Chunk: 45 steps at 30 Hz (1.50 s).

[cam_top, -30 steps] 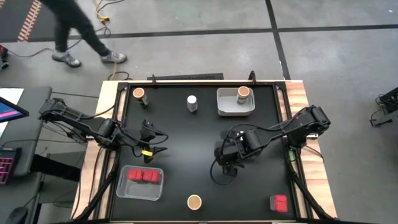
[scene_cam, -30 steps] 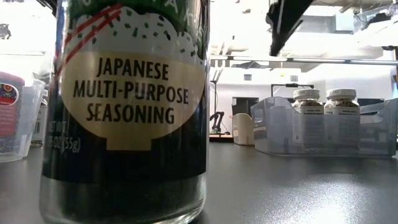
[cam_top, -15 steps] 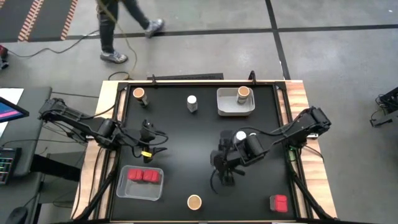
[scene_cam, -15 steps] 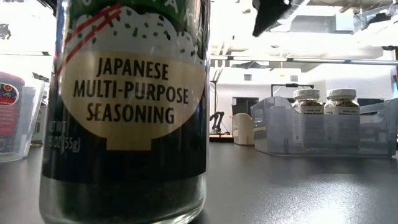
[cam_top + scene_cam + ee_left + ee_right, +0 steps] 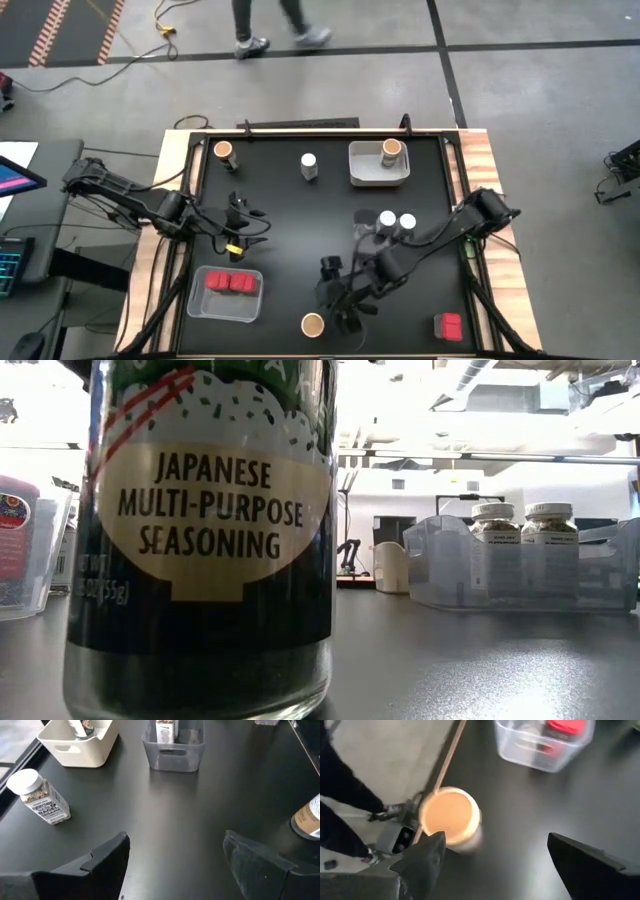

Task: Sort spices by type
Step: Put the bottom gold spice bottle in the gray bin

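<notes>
A cork-topped jar (image 5: 312, 324) stands on its base near the table's front edge; in the low view this jar (image 5: 200, 540) fills the left half. My right gripper (image 5: 338, 305) hovers open just to its right and above it, the jar (image 5: 451, 820) lying beyond one finger (image 5: 420, 862). Two white-lidded jars (image 5: 397, 220) stand in a clear tray (image 5: 520, 585). A third white-lidded jar (image 5: 309, 165) and a cork jar (image 5: 223, 150) stand loose at the far side. My left gripper (image 5: 250, 225) waits open at the left.
A white tray (image 5: 365, 175) at the far side holds a cork jar (image 5: 391, 150). A clear tray (image 5: 200, 305) near the front left holds two red boxes (image 5: 230, 283). One red box (image 5: 448, 326) sits at the front right. A person walks beyond the far edge.
My right gripper has swung from the table's middle toward the near edge and leftward, turning, and now stands by the front cork jar. Its move has uncovered the two white-lidded jars in the clear tray. Its fingers have stayed open.
</notes>
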Motion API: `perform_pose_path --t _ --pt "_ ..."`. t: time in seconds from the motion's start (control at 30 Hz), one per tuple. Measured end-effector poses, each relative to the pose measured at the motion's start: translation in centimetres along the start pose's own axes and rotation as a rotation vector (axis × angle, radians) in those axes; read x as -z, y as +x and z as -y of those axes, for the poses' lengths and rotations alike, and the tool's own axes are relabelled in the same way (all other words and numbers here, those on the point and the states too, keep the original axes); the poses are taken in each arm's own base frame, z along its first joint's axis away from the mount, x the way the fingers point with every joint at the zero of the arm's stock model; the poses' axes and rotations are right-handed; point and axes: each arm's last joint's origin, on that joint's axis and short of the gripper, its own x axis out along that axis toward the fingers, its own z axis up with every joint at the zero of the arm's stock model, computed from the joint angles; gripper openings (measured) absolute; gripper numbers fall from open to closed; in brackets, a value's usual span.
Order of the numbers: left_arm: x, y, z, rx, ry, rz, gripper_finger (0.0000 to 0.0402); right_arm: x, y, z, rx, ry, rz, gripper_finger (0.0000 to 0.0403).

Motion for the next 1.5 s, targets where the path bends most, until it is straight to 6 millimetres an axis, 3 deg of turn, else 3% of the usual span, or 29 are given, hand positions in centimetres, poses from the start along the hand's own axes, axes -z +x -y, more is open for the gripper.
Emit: perform_pose_path --t 0.33,0.57,1.5 --pt "0.3 0.0 -0.1 -0.007 0.011 -0.025 0.0309 -2.3 3.8 -1.7 -0.033 -0.057 -0.03 0.0378" --pt "0.4 0.0 -0.1 -0.01 0.018 -0.039 0.0309 -2.3 6.0 -2.3 -0.085 -0.062 -0.052 0.0378" --pt "0.4 0.0 -0.1 -0.016 0.019 -0.041 0.0309 -0.5 8.2 -1.7 -0.131 -0.01 -0.2 0.0377"
